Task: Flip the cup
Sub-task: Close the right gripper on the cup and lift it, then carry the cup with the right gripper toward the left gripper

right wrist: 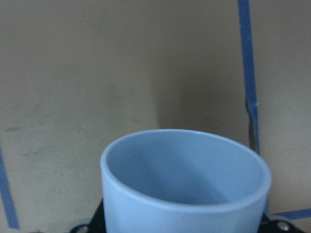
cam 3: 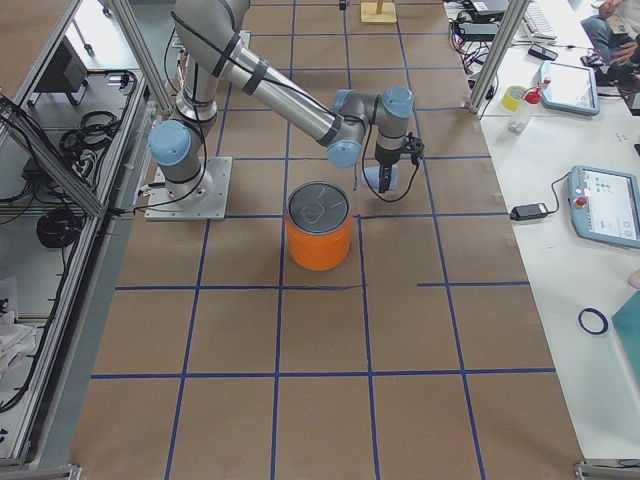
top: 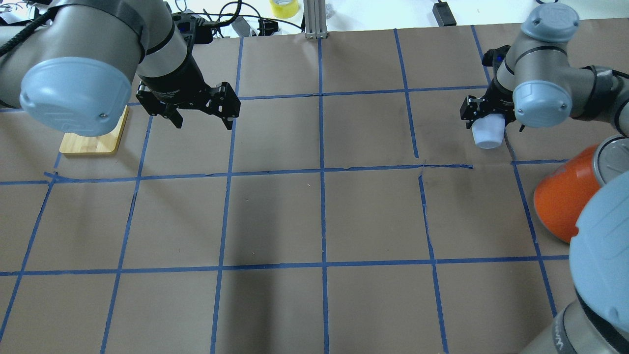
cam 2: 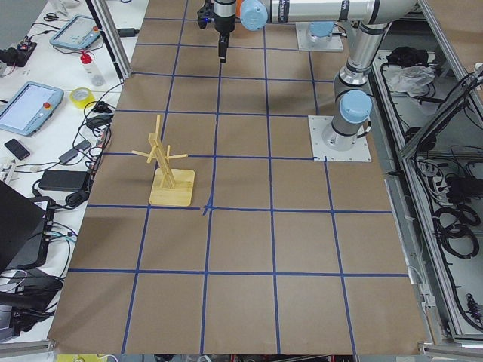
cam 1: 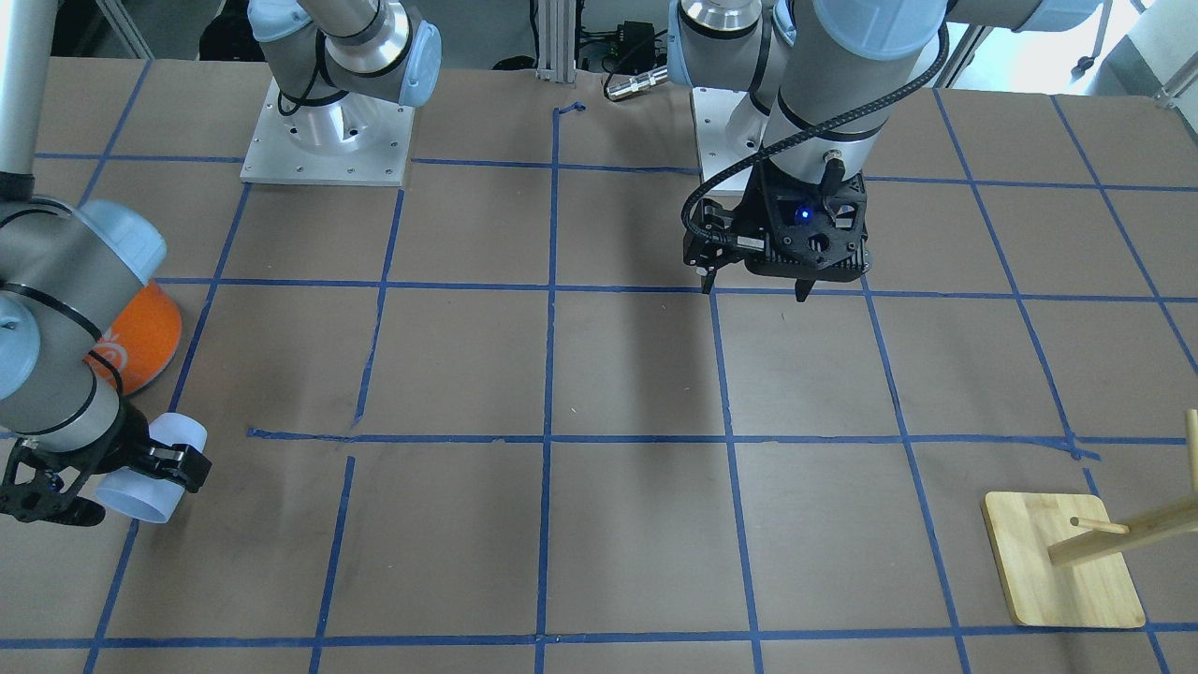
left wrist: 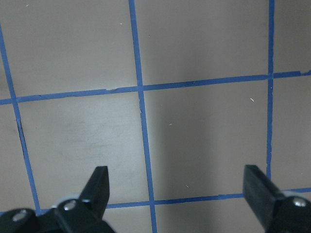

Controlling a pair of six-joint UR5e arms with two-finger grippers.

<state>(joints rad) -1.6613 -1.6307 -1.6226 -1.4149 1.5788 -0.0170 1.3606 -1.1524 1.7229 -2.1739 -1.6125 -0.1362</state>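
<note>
— While the left gripper [top: 204, 124] hangs spread wide, nothing between its fingers [top: 178, 120], the left arm [top: 98, 54] hides most of the wooden stand [top: 93, 142].

— And rightward, the right gripper [top: 485, 122] is clamped on the cup [top: 487, 135], mouth facing sideways. Touching down? Can't tell. Orange can [top: 565, 196] beyond, half cut off by the right elbow [top: 604, 236].

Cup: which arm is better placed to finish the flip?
Right. The right gripper is shut on the cup, beside the orange can. The left gripper hangs open and empty, far across the table.
</note>
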